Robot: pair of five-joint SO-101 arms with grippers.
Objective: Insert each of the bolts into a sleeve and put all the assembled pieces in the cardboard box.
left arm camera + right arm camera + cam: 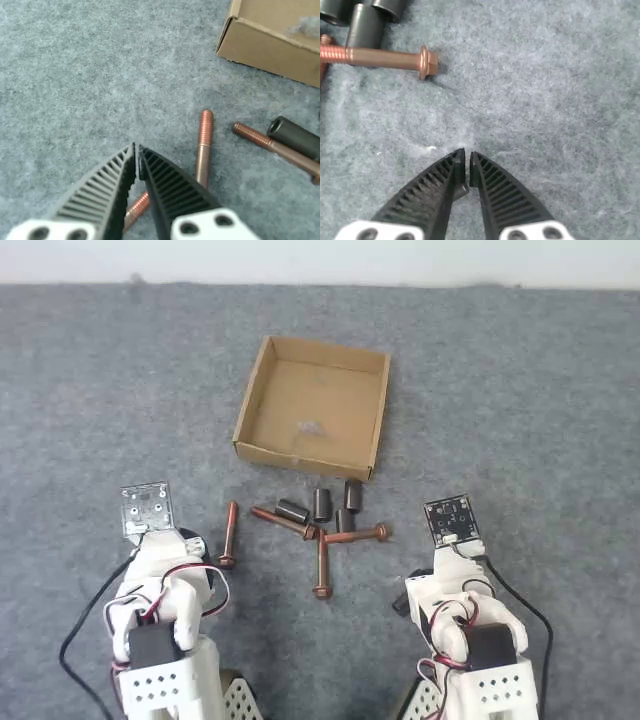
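Note:
Several copper bolts (pixel 322 565) and black sleeves (pixel 322 504) lie loose on the grey carpet just in front of the open cardboard box (pixel 258 380). My left gripper (pixel 136 148) is shut on nothing, low over the carpet, beside the leftmost bolt (pixel 203 150). A short threaded copper piece (pixel 138 207) shows under its fingers. Another bolt (pixel 272 146) lies past it, touching a sleeve (pixel 296 138). My right gripper (pixel 465 154) is shut and holds nothing, a short way from the head of the rightmost bolt (pixel 387 58), which rests against a sleeve (pixel 365 26).
The box (pixel 270 47) holds no bolts or sleeves. Bare carpet runs to both sides of the pile and behind the box, up to a pale wall (pixel 320 260). Both arm bases stand at the near edge.

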